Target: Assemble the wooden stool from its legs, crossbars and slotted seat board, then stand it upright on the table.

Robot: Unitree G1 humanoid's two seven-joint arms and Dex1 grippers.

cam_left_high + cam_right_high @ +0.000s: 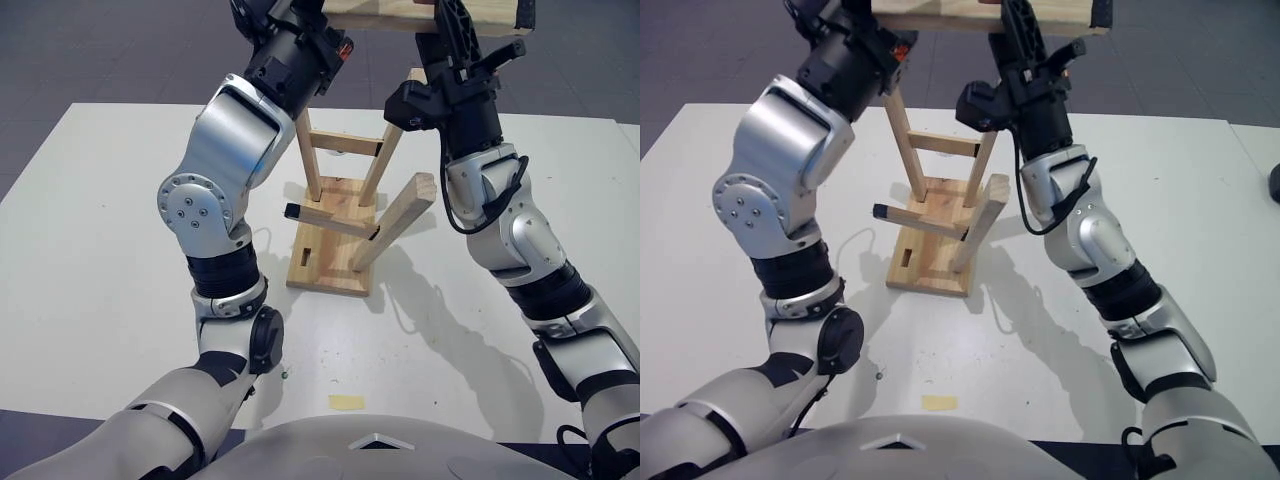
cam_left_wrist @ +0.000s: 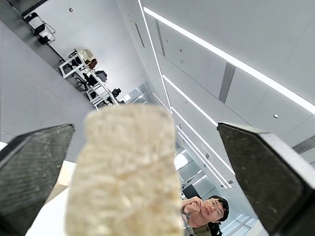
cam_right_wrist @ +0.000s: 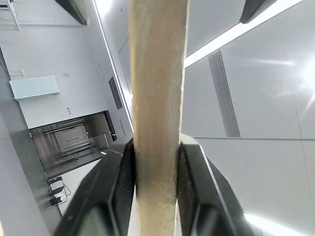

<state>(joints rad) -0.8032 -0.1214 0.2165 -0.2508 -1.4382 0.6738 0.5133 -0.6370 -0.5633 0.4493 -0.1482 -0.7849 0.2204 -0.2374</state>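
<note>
The slotted seat board [image 1: 325, 276] lies flat on the white table [image 1: 100, 230]. Two legs [image 1: 308, 160] joined by a crossbar [image 1: 345, 143] stand up from it. A third leg [image 1: 400, 215] leans off the board's right side, with a dark-tipped crossbar [image 1: 330, 220] sticking out leftwards. High above, a wooden bar [image 1: 400, 15] is held level. My right gripper [image 3: 156, 182] is shut on that bar, which is pinched between both fingers. My left gripper [image 2: 147, 147] is raised beside it, open, its fingers [image 2: 34, 167] wide apart around a rough wooden end [image 2: 128, 167].
A small yellow tape scrap [image 1: 347, 402] and a tiny green speck [image 1: 285, 374] lie near the table's front edge. Bare table spreads to the left and right of the board. Dark floor surrounds the table.
</note>
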